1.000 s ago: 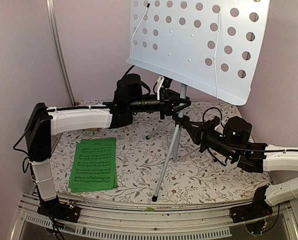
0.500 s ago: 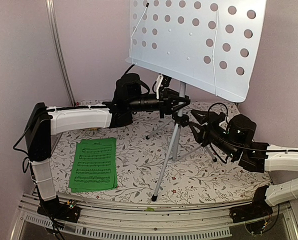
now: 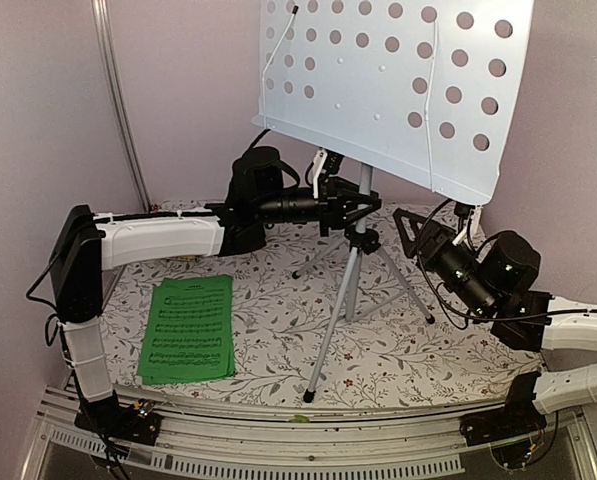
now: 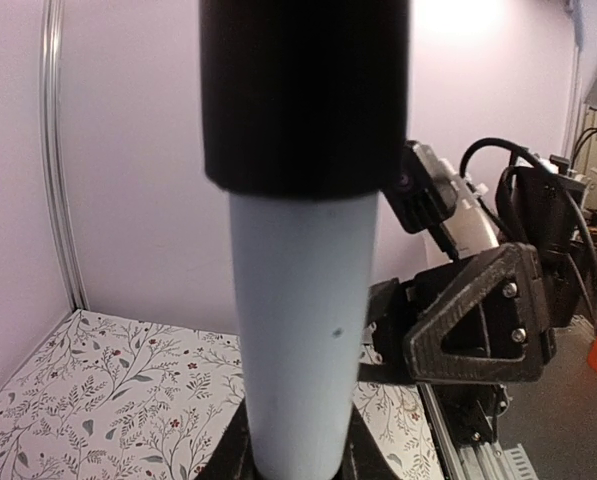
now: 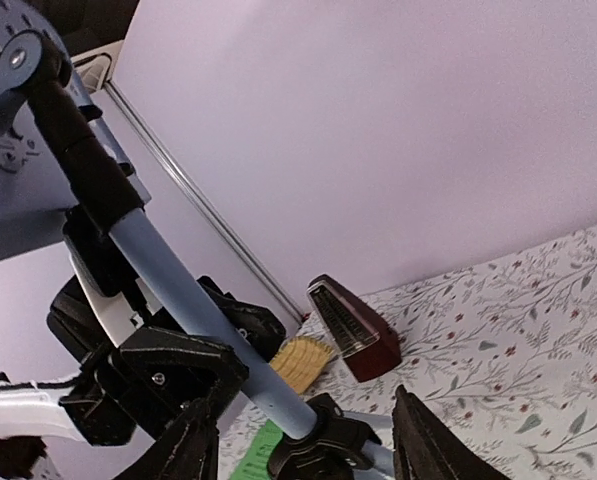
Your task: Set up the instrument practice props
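Note:
The pale blue perforated music stand [image 3: 388, 90] stands upright on its silver tripod legs [image 3: 328, 345] mid-table. My left gripper [image 3: 355, 207] is shut on its pole [image 4: 298, 330], just under the black collar [image 4: 303, 95]. My right gripper [image 3: 410, 226] hangs open to the right of the pole, not touching it. In its wrist view, the fingers [image 5: 193, 450] are spread wide with the tripod hub [image 5: 323, 445] beyond them. The green sheet-music booklet [image 3: 188, 328] lies flat at the front left. The reddish-brown metronome [image 5: 353, 328] stands by the back wall, hidden in the top view.
A tan woven mat [image 5: 300, 362] lies next to the metronome. The floral cloth [image 3: 268, 330] covers the table. A metal post [image 3: 118, 100] runs up the back left corner. Walls close in on the left, back and right. A metal rail [image 3: 308, 440] lines the near edge.
My right gripper has opened, let go of the stand near the tripod hub and drawn back to the right. The stand's desk shifted slightly. The left arm has stayed put.

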### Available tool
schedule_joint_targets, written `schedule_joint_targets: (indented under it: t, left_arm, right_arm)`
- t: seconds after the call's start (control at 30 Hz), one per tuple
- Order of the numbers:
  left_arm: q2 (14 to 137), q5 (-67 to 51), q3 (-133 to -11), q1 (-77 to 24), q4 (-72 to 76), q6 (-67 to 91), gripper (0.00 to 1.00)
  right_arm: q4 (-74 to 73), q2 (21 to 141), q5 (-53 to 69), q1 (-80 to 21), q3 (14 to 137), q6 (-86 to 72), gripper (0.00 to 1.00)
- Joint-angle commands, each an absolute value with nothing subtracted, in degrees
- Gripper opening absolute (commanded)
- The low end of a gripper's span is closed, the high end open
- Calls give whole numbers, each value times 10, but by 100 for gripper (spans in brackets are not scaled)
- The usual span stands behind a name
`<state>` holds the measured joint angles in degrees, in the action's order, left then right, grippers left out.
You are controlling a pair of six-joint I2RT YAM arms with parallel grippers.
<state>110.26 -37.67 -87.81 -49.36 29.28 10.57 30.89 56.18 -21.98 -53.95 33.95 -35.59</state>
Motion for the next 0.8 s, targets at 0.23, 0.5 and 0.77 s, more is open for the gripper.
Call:
schedule_joint_targets:
  t: [0.23,0.5,0.77]
  left_arm:
    - [1083,-363,-898,-477,355,131,0]
    - [1082,-362,-901,-476,350,129,0]
    - [1082,-361,-906,-475,346,126,0]
  right_arm:
    - [322,546,-168,-539,321,338,51]
    - [221,550,-147,-540,350,554,46]
    - [149,566,-127,-546,381,627,46]
